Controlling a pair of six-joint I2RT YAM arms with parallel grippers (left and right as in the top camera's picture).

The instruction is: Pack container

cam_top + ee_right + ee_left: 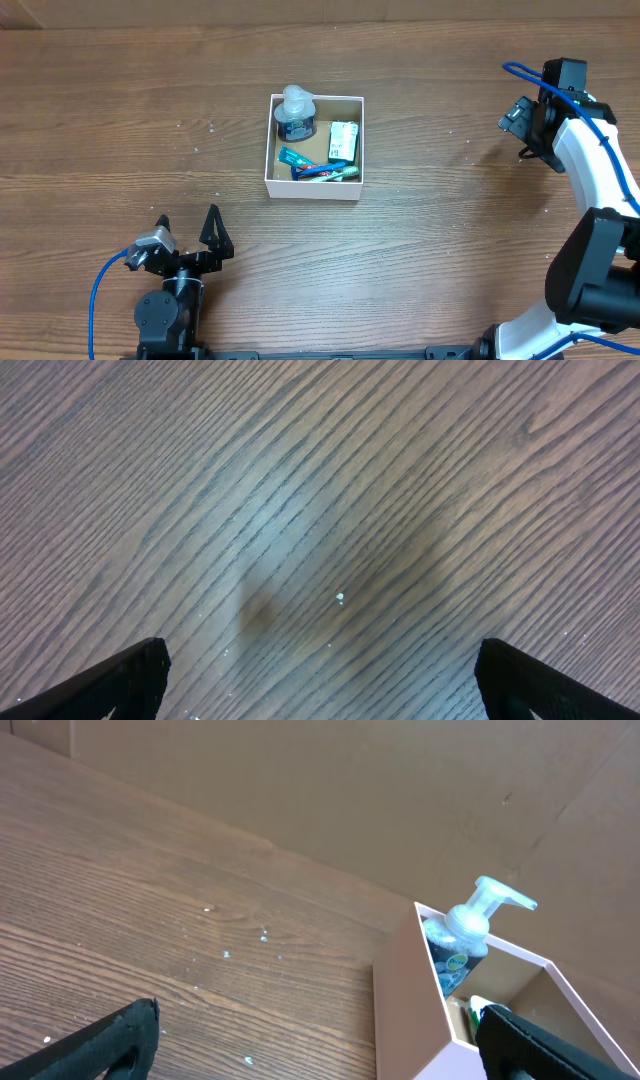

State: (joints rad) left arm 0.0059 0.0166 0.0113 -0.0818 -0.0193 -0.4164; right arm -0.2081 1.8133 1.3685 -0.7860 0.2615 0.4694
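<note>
Overhead view shows a big wooden table (120,120) with the container (313,189) sitting near its middle. The container is a square, low cardboard box with white walls and a brown floor. I think it is light, even with things inside. Its walls look thin, so they may bend if squeezed hard. A good place to hold it is the top of one wall, with one finger inside and one outside. A wall with bare floor beside it looks easiest. Pushing it flat may work too, since cardboard should slide on wood.

Inside the container, a pump bottle (296,112) stands in the far left corner. It is the tallest thing there and could tip if the container is jerked. A small green and white box (344,140) lies by the right wall. Some thin tubes (318,171) lie along the near wall.

The right arm (600,200) is bent and reaches out to the right of the container, well apart from it. The right gripper (522,120) hangs over bare wood with its fingers spread wide, holding nothing. The left arm (168,315) sits low, nearer than the container and to its left, also well apart. The left gripper (186,218) points past the left side of the container, with its fingers spread wide and nothing between them.
</note>
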